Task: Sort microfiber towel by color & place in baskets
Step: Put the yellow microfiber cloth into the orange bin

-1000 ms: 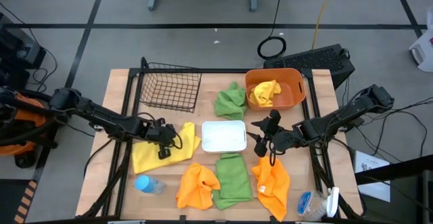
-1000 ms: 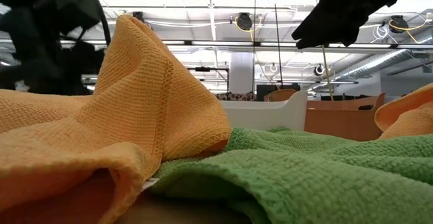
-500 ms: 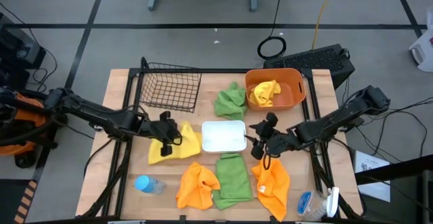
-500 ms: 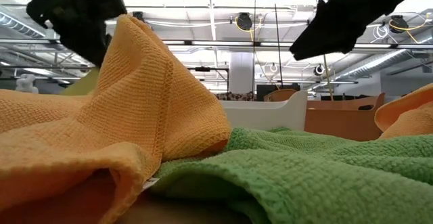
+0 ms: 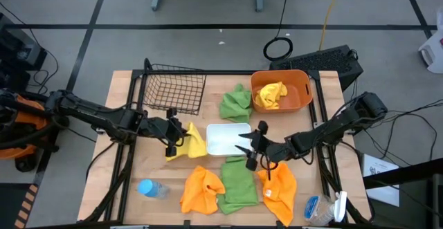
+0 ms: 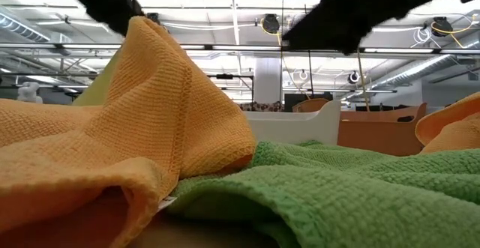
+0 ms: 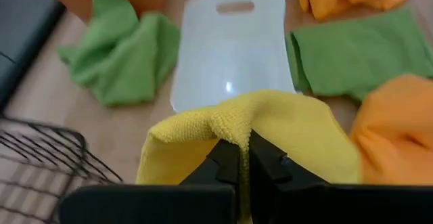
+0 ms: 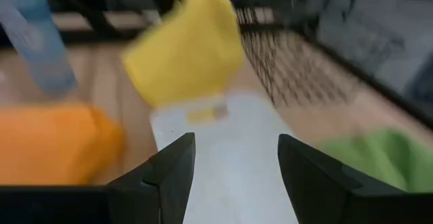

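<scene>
My left gripper (image 5: pixel 174 132) is shut on a yellow towel (image 5: pixel 192 142) just left of the white tray (image 5: pixel 228 140). My right gripper (image 5: pixel 246 154) is open and empty above the tray's near right corner and the far edge of a flat green towel (image 5: pixel 239 182). In its wrist view the fingers (image 8: pixel 169 176) stand wide apart over the tray (image 8: pixel 223 149). A second yellow towel (image 5: pixel 271 94) lies in the orange tub (image 5: pixel 299 94). A bunched green towel (image 5: pixel 235 103) lies between the tub and the black wire basket (image 5: pixel 173 87). Two orange towels (image 5: pixel 201 191) (image 5: pixel 278 186) lie near the front edge. My left gripper pinches a raised fold (image 7: pixel 233 124) of the yellow towel between its two shut fingers. The fingers slant down from the table's left. The towel drapes down on both sides of the fingers. Whether its lower edge touches the table, I cannot tell.
A blue-capped bottle (image 5: pixel 149 187) lies at the front left. A spray bottle (image 5: pixel 325 207) lies at the front right corner. In the low view an orange towel (image 6: pixel 135 128) and the green towel (image 6: pixel 337 180) fill the foreground.
My left gripper has gone toward the table's right and far side with the yellow towel, which was spread flat and is now gathered up and raised beside the tray. My right gripper has gone toward the table's left, from beside the tray to over its near right corner.
</scene>
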